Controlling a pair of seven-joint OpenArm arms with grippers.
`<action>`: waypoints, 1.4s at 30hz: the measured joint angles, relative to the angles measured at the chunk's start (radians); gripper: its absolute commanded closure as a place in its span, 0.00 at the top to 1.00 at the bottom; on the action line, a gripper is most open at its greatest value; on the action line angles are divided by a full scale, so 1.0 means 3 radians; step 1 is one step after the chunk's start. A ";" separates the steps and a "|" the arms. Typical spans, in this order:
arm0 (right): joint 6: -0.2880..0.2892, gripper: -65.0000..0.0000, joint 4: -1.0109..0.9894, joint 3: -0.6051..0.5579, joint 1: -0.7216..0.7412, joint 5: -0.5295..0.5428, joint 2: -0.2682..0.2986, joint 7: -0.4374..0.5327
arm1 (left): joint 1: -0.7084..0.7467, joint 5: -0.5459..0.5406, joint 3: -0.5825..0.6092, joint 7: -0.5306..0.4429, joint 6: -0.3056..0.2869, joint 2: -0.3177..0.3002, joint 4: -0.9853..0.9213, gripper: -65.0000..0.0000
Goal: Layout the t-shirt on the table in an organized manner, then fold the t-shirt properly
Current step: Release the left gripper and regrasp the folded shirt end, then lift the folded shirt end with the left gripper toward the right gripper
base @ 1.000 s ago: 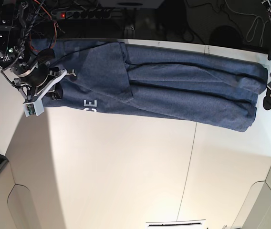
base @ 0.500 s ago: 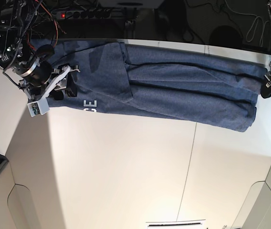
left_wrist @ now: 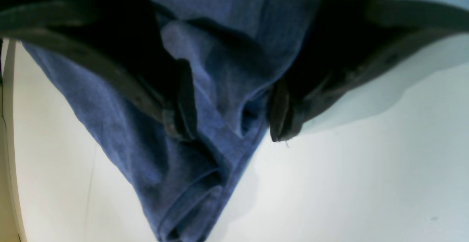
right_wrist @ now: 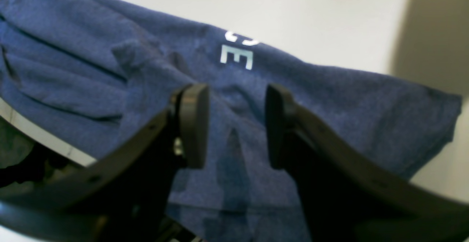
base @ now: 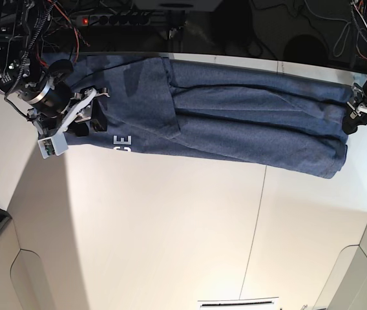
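Step in hand: laying out. The t-shirt lies bunched in a long band across the bench at 12 o'clock. Left gripper and right gripper both stand released, fingers apart, nothing grasped. Next move calls for regrasping edges and spreading flat.

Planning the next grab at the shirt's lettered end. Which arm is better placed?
Right. The right gripper hangs open just over the t-shirt beside the white lettering; the left gripper is at the opposite end.
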 measured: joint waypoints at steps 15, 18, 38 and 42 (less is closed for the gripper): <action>0.0000 0.39 0.0000 0.0000 0.0000 0.0001 -0.0001 0.0003 | -0.0067 -0.0078 0.0338 -0.0107 0.0000 -0.0008 0.0000 0.56; 0.0000 0.39 0.0000 0.0001 0.0000 0.0000 0.0000 0.0001 | -0.0141 -0.0036 0.0355 -0.0081 0.0001 0.0006 0.0000 0.56; 0.0000 0.39 0.0000 0.0001 0.0000 -0.0001 0.0000 0.0004 | -0.0187 -0.0495 0.0309 -0.0102 0.0001 0.0019 -0.0001 0.00; -0.0001 0.39 0.0000 0.0001 0.0010 -0.0097 -0.0001 0.0042 | -0.0184 -0.0930 0.0309 0.0261 0.0001 0.0020 -0.0001 0.00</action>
